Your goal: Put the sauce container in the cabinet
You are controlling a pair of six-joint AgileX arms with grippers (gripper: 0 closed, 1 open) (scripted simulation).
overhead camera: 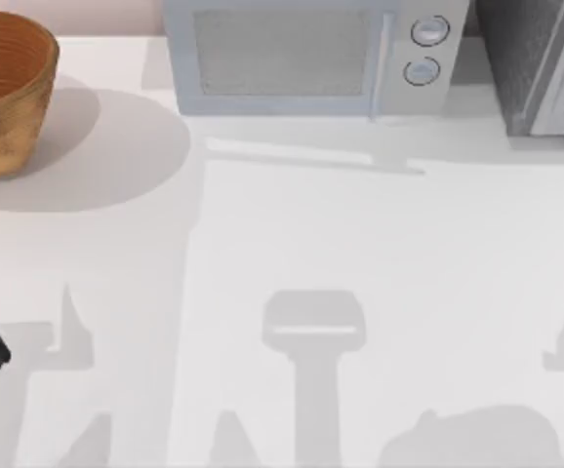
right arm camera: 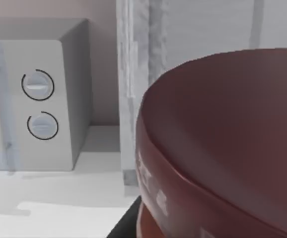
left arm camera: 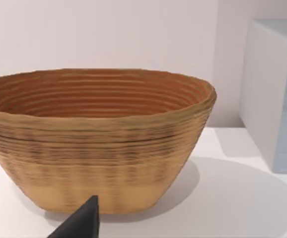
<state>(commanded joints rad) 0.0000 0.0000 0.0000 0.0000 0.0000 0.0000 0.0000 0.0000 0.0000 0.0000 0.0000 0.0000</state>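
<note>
Cabinet (right arm camera: 133, 99) stands just beyond the right gripper, pale door frame facing it, white microwave (right arm camera: 39, 99) beside that. Sauce container (right arm camera: 223, 148) sits right up against the right gripper, maroon lid close to the camera; cannot tell whether the fingers clamp it. Left gripper (left arm camera: 81, 223) is parked near the woven basket (left arm camera: 99, 144), finger state unclear.

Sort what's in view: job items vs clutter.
Job: dark maroon lidded sauce container, close up in the right wrist view; dark grey speckled cabinet with pale framed door.
Clutter: woven brown wicker basket; white microwave with two round knobs.
</note>
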